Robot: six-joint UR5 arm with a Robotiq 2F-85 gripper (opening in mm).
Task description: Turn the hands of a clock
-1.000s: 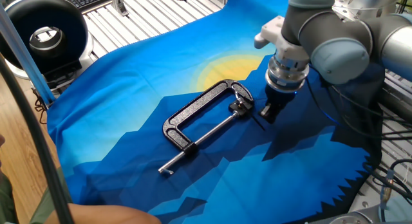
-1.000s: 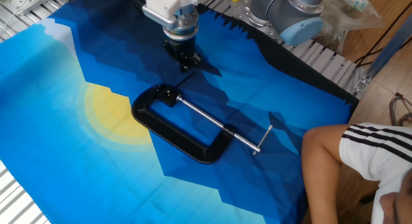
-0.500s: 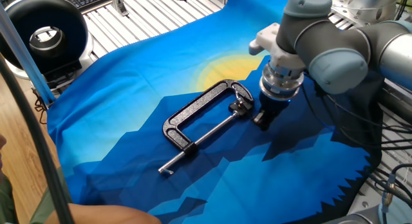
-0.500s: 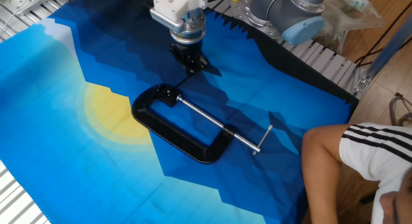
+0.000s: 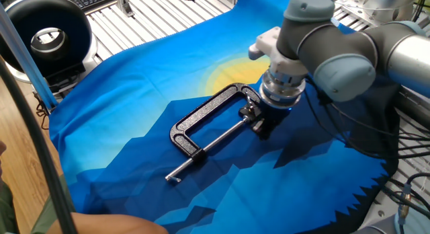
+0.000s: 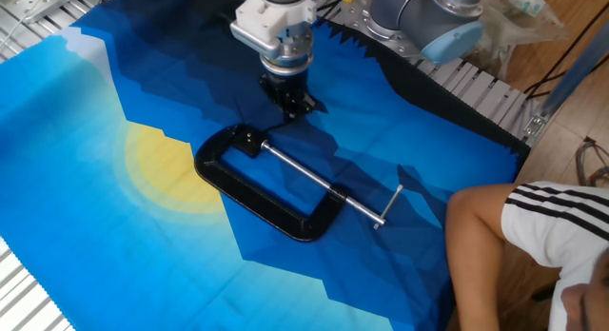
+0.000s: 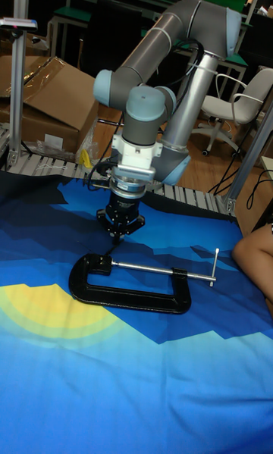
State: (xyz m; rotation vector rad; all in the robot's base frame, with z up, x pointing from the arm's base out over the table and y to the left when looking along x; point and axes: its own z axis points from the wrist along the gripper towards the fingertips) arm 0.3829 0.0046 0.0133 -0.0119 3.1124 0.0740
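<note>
Cloth (image 7: 152,378), blue w/ yellow sun print, 1 pc, covers the table nearest the tall fixed cam. On it lies 1 black C-shaped metal clamp (image 7: 129,296), flat, w/ 1 long silver threaded screw (image 7: 155,270) running across its mouth to a small crossbar handle at the far-right end. Same clamp seen in the other fixed view (image 6: 271,203) and in one fixed view (image 5: 201,116).

Needle: 1 thin short black rod (image 7: 114,248) juts from the screw head end of the clamp, tilted up toward the arm; in the other fixed view it shows as a thin dark line (image 6: 276,125) between clamp head and tool tip. Hard to see in one fixed view, lost against the tool's dark body.

Tool: 1 two-finger gripper (image 7: 118,231) pointing down, tips right at the rod's upper end, just above/beside the clamp head. Also seen at (image 6: 297,107) and (image 5: 265,128). Jaw gap looks narrow, but can't tell if the fingers actually pinch the rod or how wide they stand; too small and dark.

Behind: 1 grey UR5 arm (image 7: 171,52) arching back from the wrist. Further back, 1 brown cardboard box (image 7: 49,98), left. Person's bare elbow (image 7: 256,253) at the right edge of the cloth.
</note>
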